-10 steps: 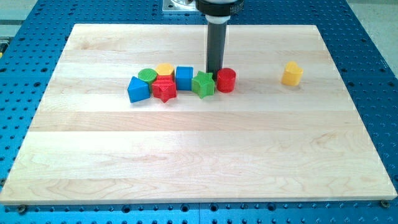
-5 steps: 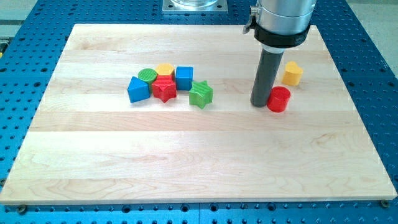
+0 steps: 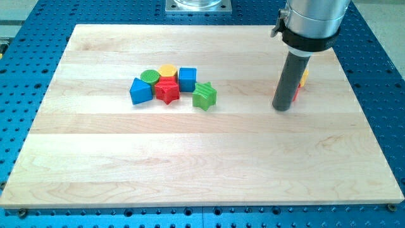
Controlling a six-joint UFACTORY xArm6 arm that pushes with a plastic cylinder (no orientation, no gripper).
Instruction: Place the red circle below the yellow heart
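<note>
The dark rod's tip (image 3: 281,108) holds nothing — the red circle block (image 3: 295,92) peeks out just right of it, directly below the half-hidden yellow heart block (image 3: 305,77).

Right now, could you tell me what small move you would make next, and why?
I would probably back my tip off toward the view's left to check the result. The rod hides nearly all of the red circle and the yellow heart, so I cannot tell whether the circle sits below the heart.
</note>
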